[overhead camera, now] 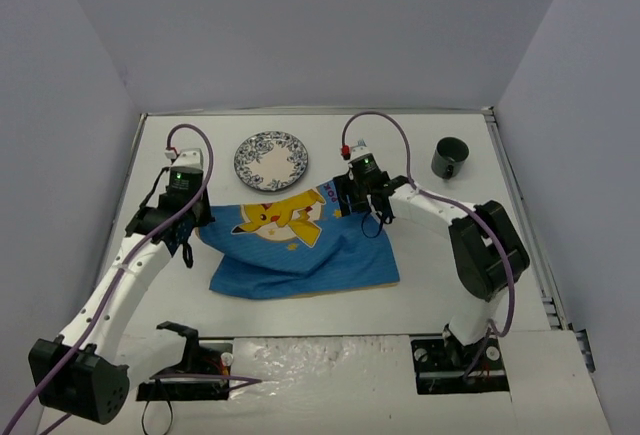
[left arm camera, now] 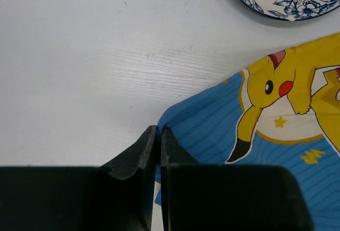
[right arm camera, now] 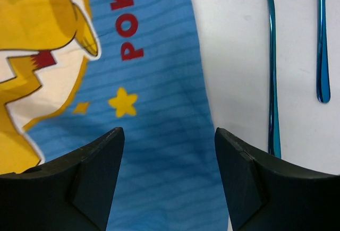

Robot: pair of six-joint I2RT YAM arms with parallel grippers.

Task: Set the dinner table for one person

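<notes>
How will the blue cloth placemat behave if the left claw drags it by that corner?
Probably floppy: the blue cloth placemat bulges and wrinkles near the left claw pinching its corner. It would likely drag in folds rather than slide flat. It looks thin and light, so the rest should follow easily.

The right arm's two fingers [right arm camera: 95, 172] are standing wide apart, gripping nothing, above a blue placemat [right arm camera: 159, 82] that is showing a yellow cartoon figure, a yellow star and the red letters "POK". Right of the placemat's edge, two shiny blue utensils [right arm camera: 272, 71] [right arm camera: 321, 40] are lying side by side on the white table [right arm camera: 234, 56].
</notes>
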